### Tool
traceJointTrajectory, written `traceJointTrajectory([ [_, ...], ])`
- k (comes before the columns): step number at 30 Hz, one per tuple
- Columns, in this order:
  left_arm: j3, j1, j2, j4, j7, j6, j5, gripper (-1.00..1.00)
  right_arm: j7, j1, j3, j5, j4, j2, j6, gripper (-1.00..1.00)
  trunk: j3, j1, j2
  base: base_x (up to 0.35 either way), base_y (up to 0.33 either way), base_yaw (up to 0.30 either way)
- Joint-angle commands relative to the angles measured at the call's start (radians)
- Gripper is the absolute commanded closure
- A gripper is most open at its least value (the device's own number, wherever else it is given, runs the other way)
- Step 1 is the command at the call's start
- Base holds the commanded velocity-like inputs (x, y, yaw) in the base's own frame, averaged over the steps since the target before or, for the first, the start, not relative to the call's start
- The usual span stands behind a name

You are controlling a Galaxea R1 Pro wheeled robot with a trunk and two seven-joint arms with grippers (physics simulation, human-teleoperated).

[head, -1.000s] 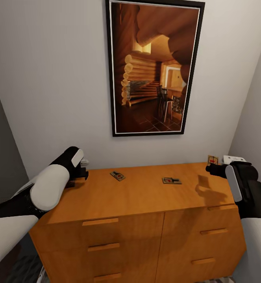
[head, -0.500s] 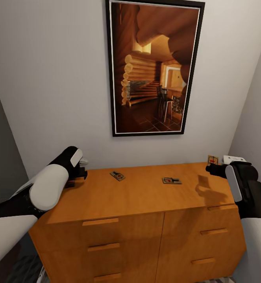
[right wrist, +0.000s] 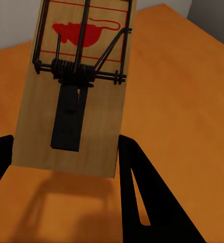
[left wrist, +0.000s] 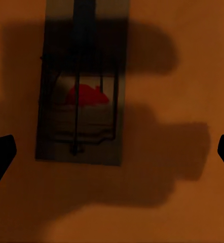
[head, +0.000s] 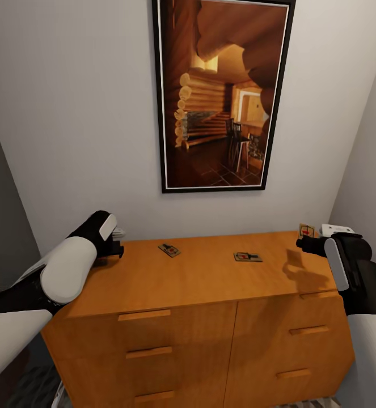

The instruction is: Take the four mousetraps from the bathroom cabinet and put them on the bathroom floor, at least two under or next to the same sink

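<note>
Orange-brown wooden cabinet (head: 199,283) with a smooth top, drawer fronts and bar handles served as the landmark; it stood against a pale wall under a tall black-framed picture of a log interior (head: 222,93).

Left gripper (head: 115,248): black, at the cabinet's left rear corner just above the top. In the left wrist view its dark fingertips (left wrist: 0,154) stood wide apart over a shadowed mousetrap (left wrist: 80,104) lying flat on the wood, not touching it.

Second small tan wooden mousetrap with dark wire and a red mark (head: 169,249): flat on the top, left of centre, towards the wall.

Third mousetrap (head: 247,256): flat, right of centre.

Right gripper (head: 304,243): at the cabinet's right rear corner, its fingers closed on a fourth mousetrap (right wrist: 76,86) held upright above the top. Small white-grey piece just beside it was part of the right wrist.
</note>
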Motion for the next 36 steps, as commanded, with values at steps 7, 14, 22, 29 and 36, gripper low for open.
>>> traceJointTrajectory([
  [7, 0.008, -0.001, 0.008, -0.007, -0.001, 0.004, -0.010, -1.00, -0.009, -0.001, 0.000, -0.014, -0.001, 0.000, 0.003, 1.00, -0.020, 0.023, -0.043, 0.000, 0.000, 0.000],
  [14, 0.007, -0.001, 0.010, -0.034, 0.000, 0.005, -0.010, -1.00, -0.009, -0.001, -0.001, -0.014, -0.001, 0.000, 0.003, 1.00, -0.020, 0.023, -0.043, 0.000, 0.000, 0.000],
  [22, 0.005, -0.001, 0.010, -0.056, 0.001, 0.005, -0.012, -1.00, -0.010, -0.001, 0.000, -0.015, 0.000, 0.000, 0.003, 1.00, -0.020, 0.023, -0.043, 0.000, 0.000, 0.000],
  [29, 0.005, -0.001, 0.010, -0.057, 0.001, 0.005, -0.012, -1.00, -0.010, -0.001, 0.000, -0.015, 0.001, 0.001, 0.003, 1.00, -0.020, 0.023, -0.043, 0.000, 0.000, 0.000],
  [36, 0.005, -0.001, 0.009, -0.052, 0.001, 0.005, -0.012, -1.00, -0.010, -0.001, 0.000, -0.015, 0.001, 0.000, 0.003, 1.00, -0.020, 0.023, -0.043, 0.000, 0.000, 0.000],
])
